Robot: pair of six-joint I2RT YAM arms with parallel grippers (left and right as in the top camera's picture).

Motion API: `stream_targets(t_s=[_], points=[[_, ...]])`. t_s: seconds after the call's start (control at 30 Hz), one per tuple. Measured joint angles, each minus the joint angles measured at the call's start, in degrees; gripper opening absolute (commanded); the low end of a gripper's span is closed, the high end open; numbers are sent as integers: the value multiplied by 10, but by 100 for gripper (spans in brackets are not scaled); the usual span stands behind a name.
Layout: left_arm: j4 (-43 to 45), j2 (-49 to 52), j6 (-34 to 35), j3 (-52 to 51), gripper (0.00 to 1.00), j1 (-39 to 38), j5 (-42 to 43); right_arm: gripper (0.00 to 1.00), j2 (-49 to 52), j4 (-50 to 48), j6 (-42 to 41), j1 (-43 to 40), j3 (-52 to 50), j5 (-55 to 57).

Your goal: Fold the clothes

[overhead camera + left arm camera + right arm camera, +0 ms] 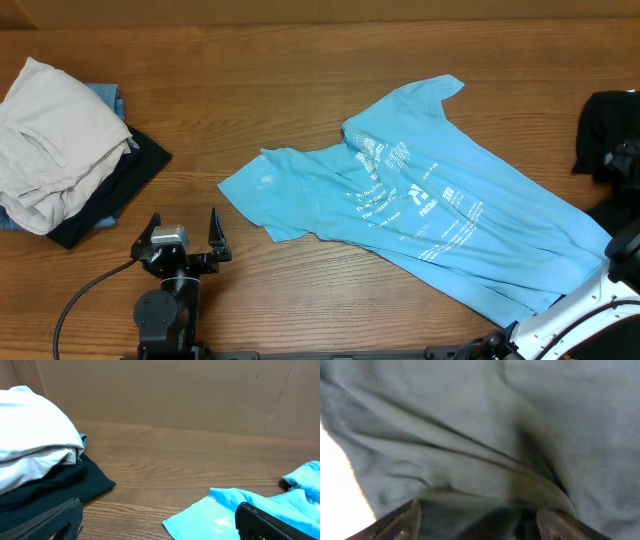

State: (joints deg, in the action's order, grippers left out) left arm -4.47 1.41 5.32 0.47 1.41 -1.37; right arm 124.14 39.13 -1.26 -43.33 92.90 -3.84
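Sky-blue T-shirt (pixel 470 170) lies diagonal, hem end at my right gripper (pixel 480 520).
Left gripper (pixel 183 222) open near sleeve (pixel 255 185); right looks parted, view blurred.

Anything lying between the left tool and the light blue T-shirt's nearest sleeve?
Nothing visible. Only bare wooden table separates the open left tool from the light blue T-shirt sleeve. The pile of off-white and black garments sits off to the side.

The black left gripper (pixel 184 218) is forking ahead of a grey wrist block (pixel 168 237); behind that block, a black cable (pixel 85 288) is looping.
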Motion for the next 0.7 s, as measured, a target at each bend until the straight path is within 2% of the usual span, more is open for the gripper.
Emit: stream_targets(t_s=[0.23, 0.37, 0.43, 0.47, 0.53, 0.57, 0.6, 0.63, 0.67, 0.7], points=[[0, 0, 0, 0, 100, 0, 0, 100, 2, 207, -17, 44, 236, -130], [0, 0, 0, 0, 100, 0, 0, 98, -3, 283, -30, 148, 262, -182], [0, 0, 0, 0, 100, 0, 0, 84, -3, 301, -32, 210, 262, -197], [0, 0, 0, 0, 100, 0, 0, 73, -3, 305, -32, 247, 262, -203], [0, 0, 0, 0, 100, 0, 0, 69, -3, 309, -36, 297, 262, -201], [0, 0, 0, 0, 100, 0, 0, 63, -3, 309, -37, 334, 262, -196], [0, 0, 0, 0, 100, 0, 0, 48, -3, 309, -42, 360, 262, -186], [0, 0, 0, 0, 100, 0, 0, 14, -3, 310, -46, 391, 262, -170], [0, 0, 0, 0, 100, 0, 0, 4, -3, 308, -51, 426, 262, -150], [0, 0, 0, 0, 100, 0, 0, 4, -2, 299, -67, 452, 259, -125]])
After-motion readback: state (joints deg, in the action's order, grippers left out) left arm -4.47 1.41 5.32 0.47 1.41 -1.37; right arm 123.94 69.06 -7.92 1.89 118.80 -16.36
